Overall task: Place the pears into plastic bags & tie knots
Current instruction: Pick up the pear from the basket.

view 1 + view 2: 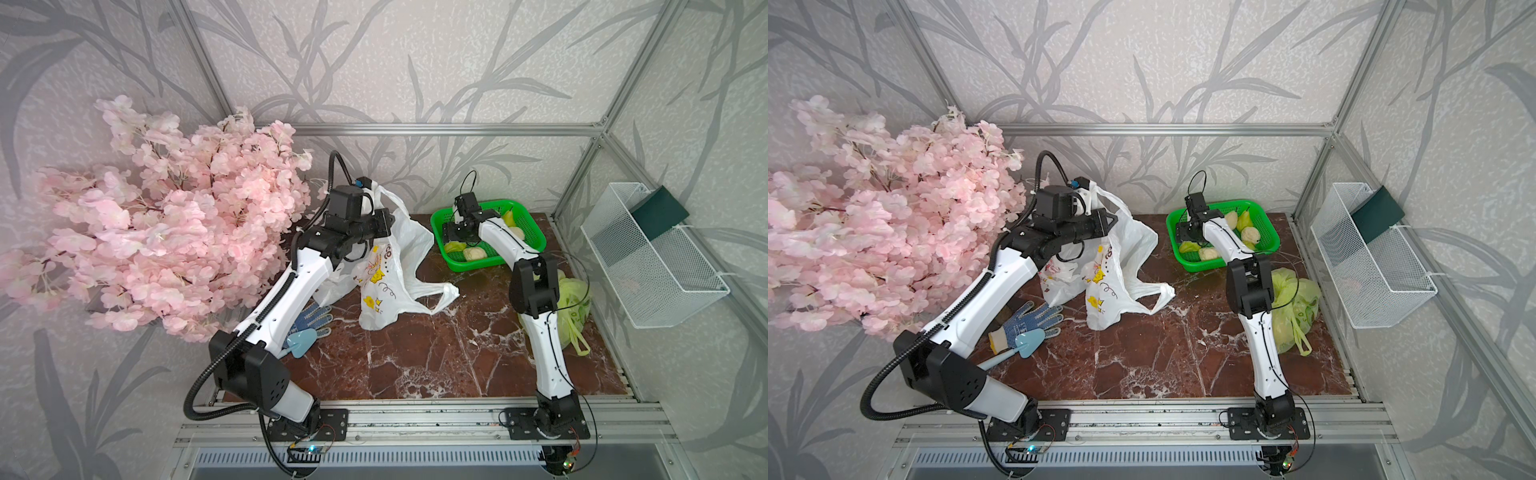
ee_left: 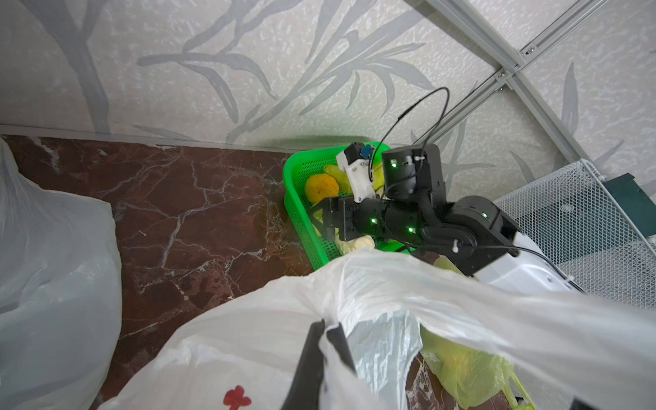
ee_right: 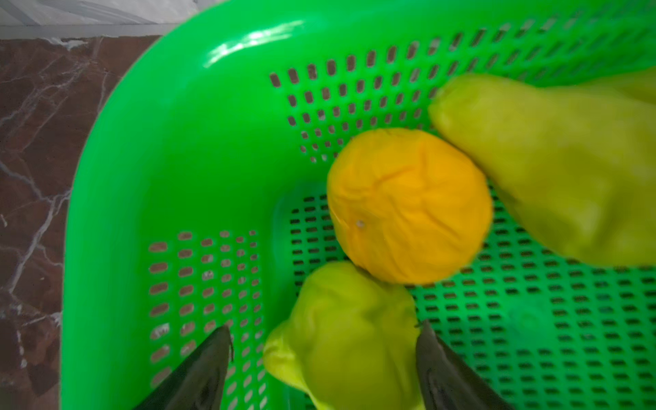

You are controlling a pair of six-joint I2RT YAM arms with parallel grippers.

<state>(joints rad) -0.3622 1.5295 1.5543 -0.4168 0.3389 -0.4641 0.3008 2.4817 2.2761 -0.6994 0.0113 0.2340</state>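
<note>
**Right pincer** (image 3: pixel 324 369): the jaws are set wide, one finger on each side of a yellow-green pear (image 3: pixel 349 337) that lies in a corner of the green basket (image 3: pixel 170 149). Whether either finger touches the pear cannot be confirmed, because the view is blurred there. Just beyond the fingertips, a round orange-yellow fruit (image 3: pixel 408 206) touches this pear. Further out, a second green pear (image 3: pixel 553 170) lies against that fruit.

**Handling:** the pear looks light, soft-skinned and creased, so it is more likely to dent than to slip. Take hold across the broad belly, not the tapering neck.

**Left pincer** (image 2: pixel 324 355): the jaws are closed on the rim film of the white bag (image 1: pixel 384 274), holding its mouth up off the tabletop (image 1: pixel 415 357). The film is thin and slack, so expect sag. A filled yellow-green bag (image 1: pixel 575 307) rests well away from this pincer, beside the right arm.
</note>
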